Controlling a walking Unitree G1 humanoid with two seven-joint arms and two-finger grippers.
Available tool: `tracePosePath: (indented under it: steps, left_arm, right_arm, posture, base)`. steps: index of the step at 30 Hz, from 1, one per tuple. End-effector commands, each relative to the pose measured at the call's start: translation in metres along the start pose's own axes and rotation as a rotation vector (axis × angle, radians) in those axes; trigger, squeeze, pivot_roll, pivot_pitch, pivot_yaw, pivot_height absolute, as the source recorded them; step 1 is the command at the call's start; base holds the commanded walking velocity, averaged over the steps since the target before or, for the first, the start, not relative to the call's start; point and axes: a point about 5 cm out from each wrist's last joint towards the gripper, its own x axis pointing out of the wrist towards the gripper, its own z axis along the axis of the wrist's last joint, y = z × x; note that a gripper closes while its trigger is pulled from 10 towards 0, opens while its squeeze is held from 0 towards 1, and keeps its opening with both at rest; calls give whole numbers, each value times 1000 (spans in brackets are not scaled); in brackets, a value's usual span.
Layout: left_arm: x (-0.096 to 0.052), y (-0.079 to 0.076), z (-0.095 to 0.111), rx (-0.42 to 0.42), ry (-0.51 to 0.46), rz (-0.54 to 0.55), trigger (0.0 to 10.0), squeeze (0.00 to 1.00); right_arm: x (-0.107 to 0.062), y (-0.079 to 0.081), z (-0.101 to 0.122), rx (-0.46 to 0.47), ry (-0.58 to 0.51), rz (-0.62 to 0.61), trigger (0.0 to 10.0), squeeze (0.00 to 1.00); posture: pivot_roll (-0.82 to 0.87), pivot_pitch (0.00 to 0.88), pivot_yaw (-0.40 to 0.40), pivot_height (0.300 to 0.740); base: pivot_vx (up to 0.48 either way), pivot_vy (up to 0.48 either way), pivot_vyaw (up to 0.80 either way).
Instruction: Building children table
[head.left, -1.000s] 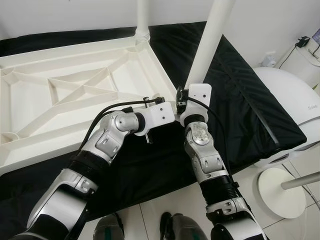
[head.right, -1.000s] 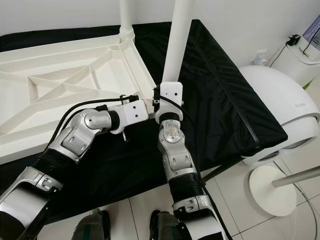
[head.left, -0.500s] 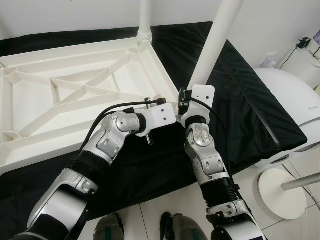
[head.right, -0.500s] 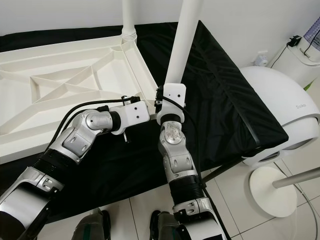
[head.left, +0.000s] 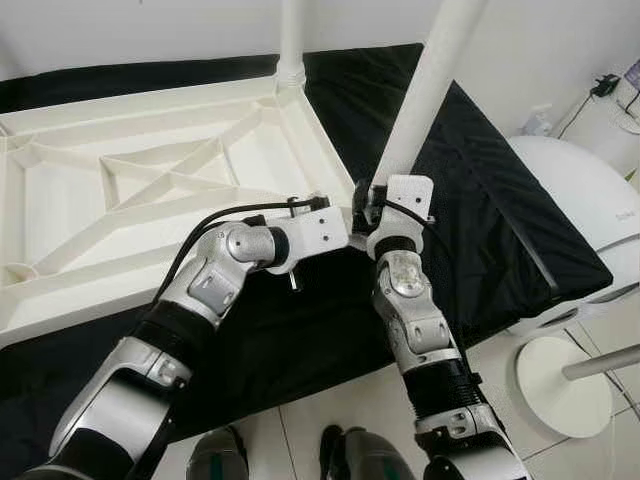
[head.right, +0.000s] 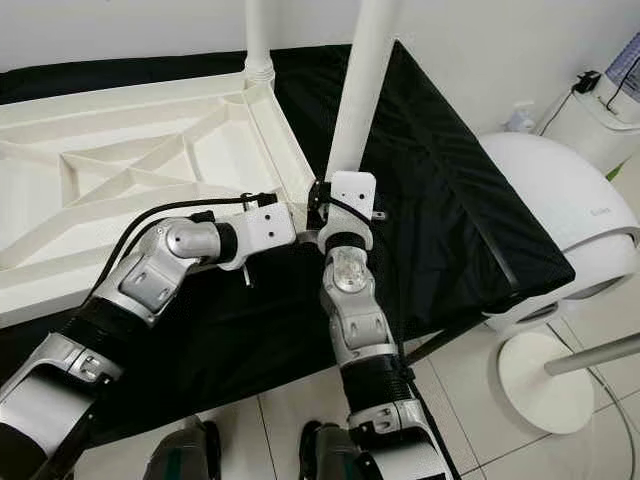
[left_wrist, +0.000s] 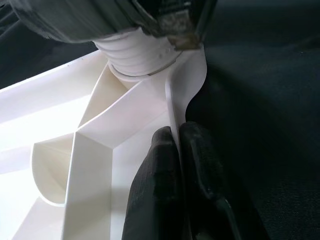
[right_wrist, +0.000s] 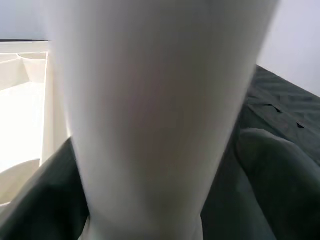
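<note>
A white tabletop (head.left: 150, 190) lies upside down on a black cloth (head.left: 480, 190), ribs facing up. The cloth covers the table under it.

The left tool (left_wrist: 177, 150) sits at the near corner of the tabletop. Its two black fingers (left_wrist: 155, 165) are pressed almost together, and the thin white edge wall of the tabletop is pinched between them. Just past the fingertips is a ribbed white socket in the corner.

The right tool (head.left: 385, 190) is right beside the left one, close to that same corner. It holds a long white leg (head.left: 425, 85) that goes up and leans a little away from it. One black finger (right_wrist: 275, 170) is on each side of the leg, spread about as wide as the leg. The bottom end of the leg is hidden behind the wrist, so I cannot tell if it sits in the socket.

A second white leg (head.left: 291, 40) stands in the far corner of the tabletop, well away from both tools.
</note>
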Motion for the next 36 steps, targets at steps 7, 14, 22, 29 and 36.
tracePosePath:
  steps: [7,14,22,29,36]
  left_arm:
    - [2,-8,-5,26,27,-35,10000,0]
    - [2,-8,-4,25,25,-35,10000,0]
    - [2,-7,-4,23,22,-33,10000,0]
    - [2,-6,-3,24,20,-33,10000,0]
    - [2,-7,-4,25,22,-34,10000,0]
  right_arm:
    - [0,-4,-3,-10,0,59,10000,0]
    - [11,-20,2,18,-17,182,10000,0]
    - [18,-27,1,-20,4,226,10000,0]
    - [22,-29,3,-36,-11,230,10000,0]
    - [18,-17,2,-8,-8,412,10000,0]
  posture:
    - [23,114,-54,740]
    - [18,118,-55,740]
    - [13,116,-53,740]
    - [17,116,-52,740]
    - [16,116,-51,740]
  base:
    - [0,0,0]
    - [0,0,0]
    - [0,0,0]
    - [0,0,0]
    - [0,0,0]
